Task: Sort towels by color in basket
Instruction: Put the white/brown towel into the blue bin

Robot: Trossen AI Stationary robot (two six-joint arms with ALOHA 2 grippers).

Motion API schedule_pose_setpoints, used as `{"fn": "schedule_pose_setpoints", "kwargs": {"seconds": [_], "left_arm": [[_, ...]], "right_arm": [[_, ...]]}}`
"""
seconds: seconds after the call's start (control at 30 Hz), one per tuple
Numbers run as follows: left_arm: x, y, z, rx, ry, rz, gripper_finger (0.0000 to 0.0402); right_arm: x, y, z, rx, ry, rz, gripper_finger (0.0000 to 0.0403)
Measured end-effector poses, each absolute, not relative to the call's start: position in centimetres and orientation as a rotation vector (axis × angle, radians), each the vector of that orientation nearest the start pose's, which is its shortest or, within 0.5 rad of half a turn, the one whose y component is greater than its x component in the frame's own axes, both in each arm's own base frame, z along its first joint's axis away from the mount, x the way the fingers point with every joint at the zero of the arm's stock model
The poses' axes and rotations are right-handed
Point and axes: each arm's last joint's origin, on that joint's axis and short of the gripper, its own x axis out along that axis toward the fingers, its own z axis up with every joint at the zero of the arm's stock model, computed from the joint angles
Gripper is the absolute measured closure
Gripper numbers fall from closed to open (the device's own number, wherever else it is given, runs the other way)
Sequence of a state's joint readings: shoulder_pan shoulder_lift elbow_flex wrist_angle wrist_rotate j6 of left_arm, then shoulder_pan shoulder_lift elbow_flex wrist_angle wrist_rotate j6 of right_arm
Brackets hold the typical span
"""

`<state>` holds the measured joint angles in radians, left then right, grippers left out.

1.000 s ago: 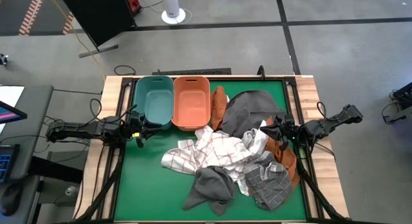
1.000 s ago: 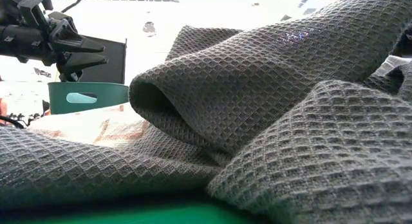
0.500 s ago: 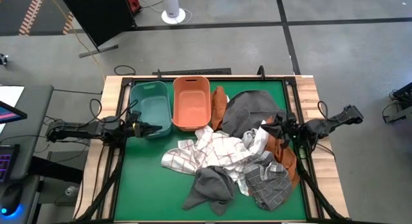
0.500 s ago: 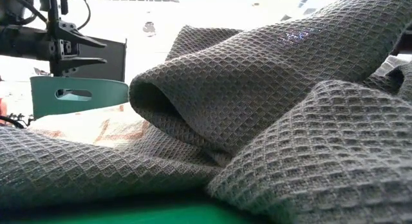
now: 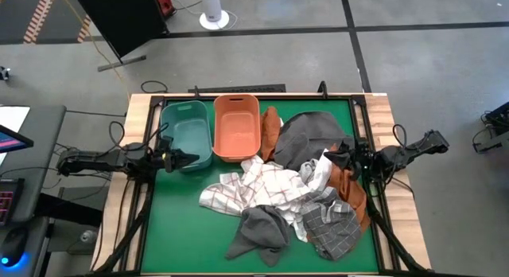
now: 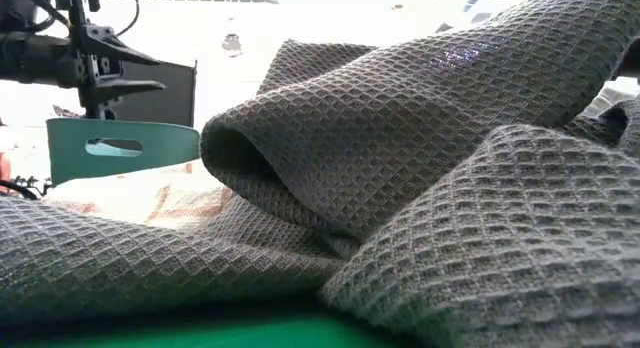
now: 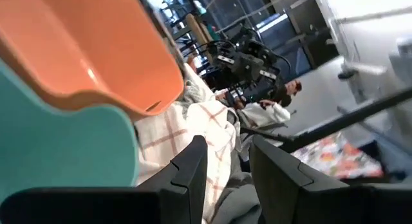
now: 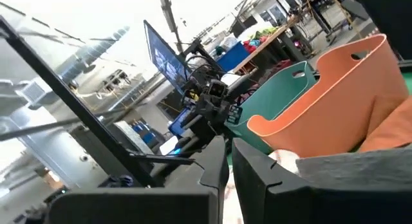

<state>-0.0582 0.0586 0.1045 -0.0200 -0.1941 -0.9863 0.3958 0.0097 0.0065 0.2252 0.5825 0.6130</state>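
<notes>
Many soft towels [image 5: 294,201] lie in a heap between my grippers, beside my right gripper [image 5: 347,160]. They look light and floppy, so I would pinch a loose corner. My left gripper [image 5: 185,158], fingers narrowly apart, touches the green basket [image 5: 188,134]. My right fingers are nearly together, holding nothing. I see no writing.

Left gripper [image 5: 193,158] sits at frame left, fingers slightly parted and empty; right gripper [image 5: 334,155] sits at right, fingers nearly together.
</notes>
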Motion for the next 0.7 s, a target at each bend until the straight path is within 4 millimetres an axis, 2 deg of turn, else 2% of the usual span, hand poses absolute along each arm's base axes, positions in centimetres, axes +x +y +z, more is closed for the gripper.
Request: {"fn": "schedule_pose_setpoints", "kwargs": {"seconds": [0.1, 0.23, 0.5, 0.6, 0.7], "left_arm": [[9.2, 0.0, 20.1, -0.884, -0.076, 0.097, 0.0294], [8.2, 0.0, 20.9, -0.803, 0.086, 0.156, 0.0294], [5.7, 0.3, 24.2, -0.699, 0.213, 0.254, 0.0294], [6.2, 0.1, 25.1, -0.668, 0.290, 0.201, 0.0294], [7.7, -0.3, 26.3, -0.629, 0.373, 0.122, 0.0294]], "right_arm": [[8.9, 1.9, 18.9, 0.735, -0.265, -0.156, 0.0346], [8.5, 1.6, 20.2, 0.747, -0.320, -0.214, 0.0346], [8.5, 1.3, 22.5, 0.772, -0.350, -0.317, 0.0346], [9.0, 1.4, 23.9, 0.738, -0.308, -0.356, 0.0346], [9.9, 1.5, 25.5, 0.689, -0.241, -0.395, 0.0346]]}}
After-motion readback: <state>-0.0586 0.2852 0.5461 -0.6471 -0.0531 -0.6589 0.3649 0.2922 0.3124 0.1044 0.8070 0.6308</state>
